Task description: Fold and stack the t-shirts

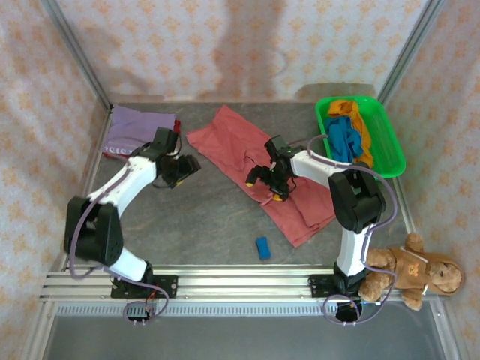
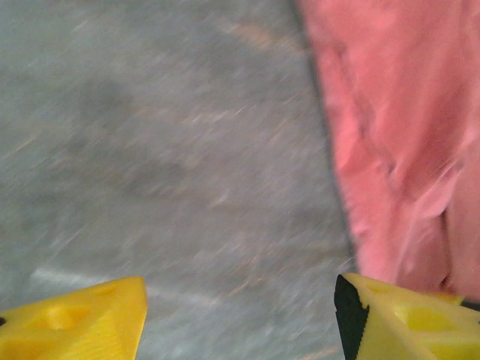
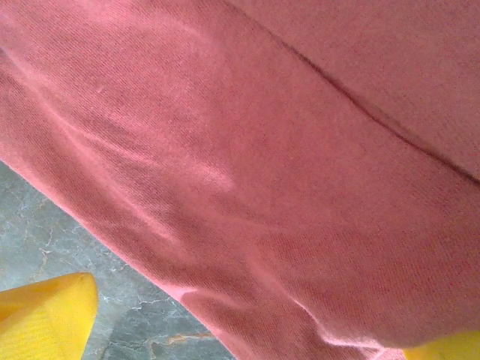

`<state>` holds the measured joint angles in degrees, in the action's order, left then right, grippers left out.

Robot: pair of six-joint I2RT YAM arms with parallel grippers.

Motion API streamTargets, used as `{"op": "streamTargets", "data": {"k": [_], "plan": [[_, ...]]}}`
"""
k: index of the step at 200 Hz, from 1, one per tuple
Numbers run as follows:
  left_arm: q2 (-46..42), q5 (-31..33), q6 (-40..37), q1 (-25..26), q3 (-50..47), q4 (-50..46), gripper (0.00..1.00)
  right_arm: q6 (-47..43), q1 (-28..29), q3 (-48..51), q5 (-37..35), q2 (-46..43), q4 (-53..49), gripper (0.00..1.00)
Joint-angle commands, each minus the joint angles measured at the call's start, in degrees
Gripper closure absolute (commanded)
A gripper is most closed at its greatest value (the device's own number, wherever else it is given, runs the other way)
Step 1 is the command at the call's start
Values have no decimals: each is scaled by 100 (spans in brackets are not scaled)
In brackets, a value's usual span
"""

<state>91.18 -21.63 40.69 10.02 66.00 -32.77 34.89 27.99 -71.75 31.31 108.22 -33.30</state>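
The big salmon-pink cloth t-shirt (image 1: 229,142) lay spread out crooked on the grey table (image 1: 210,217). The right gripper (image 1: 264,182) hung right over its middle, jaws spread wide with cloth under them, not pinching anything. The left gripper (image 1: 182,169) sat just off the shirt's left edge, jaws apart over bare table, with the cloth's edge beside one yellow finger (image 2: 405,322). Further left of that shirt was a folded lilac t-shirt (image 1: 135,127) with a dark red one (image 1: 178,125) against it. To its right, a green plastic bin (image 1: 390,142) held blue (image 1: 343,139) and orange (image 1: 358,120) shirts. A small blue block (image 1: 262,247) lay just left of the salmon-pink shirt's lower corner.
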Motion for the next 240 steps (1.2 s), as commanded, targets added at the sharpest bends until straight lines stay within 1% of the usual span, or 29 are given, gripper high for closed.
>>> {"op": "streamTargets", "data": {"k": [1, 22, 39, 64, 80, 104, 141, 175, 210, 240], "plan": [[876, 138, 366, 183, 803, 762, 32, -31, -4, 406, -311, -217, -99, 1], [1918, 44, 491, 328, 1730, 907, 32, -34, -4, 824, -155, -610, 115, 1], [2666, -106, 607, 415, 2508, 811, 32, -194, -21, 934, 30, -894, 10, 1], [3321, 194, 528, 544, 3335, 477, 32, -281, -106, 1086, 33, -1330, -219, 1], [3683, 159, 607, 554, 3658, 404, 32, -289, -202, 1292, 58, -1583, -267, 1], [4128, 101, 740, 603, 4056, 413, 32, -442, -258, 1505, -70, -1809, -504, 1], [4825, 42, 780, 668, 4866, 169, 32, -383, -294, 1968, -55, -2030, -421, 1], [5374, -102, 877, 727, 5586, 115, 32, -260, -289, 2370, 66, -2168, -267, 1], [5884, -295, 978, 941, 6433, 68, 32, -137, -293, 2735, 324, -2236, -82, 1], [6090, -342, 1152, 1093, 6726, 236, 32, 25, -276, 2965, 435, -2446, -49, 1]]}}
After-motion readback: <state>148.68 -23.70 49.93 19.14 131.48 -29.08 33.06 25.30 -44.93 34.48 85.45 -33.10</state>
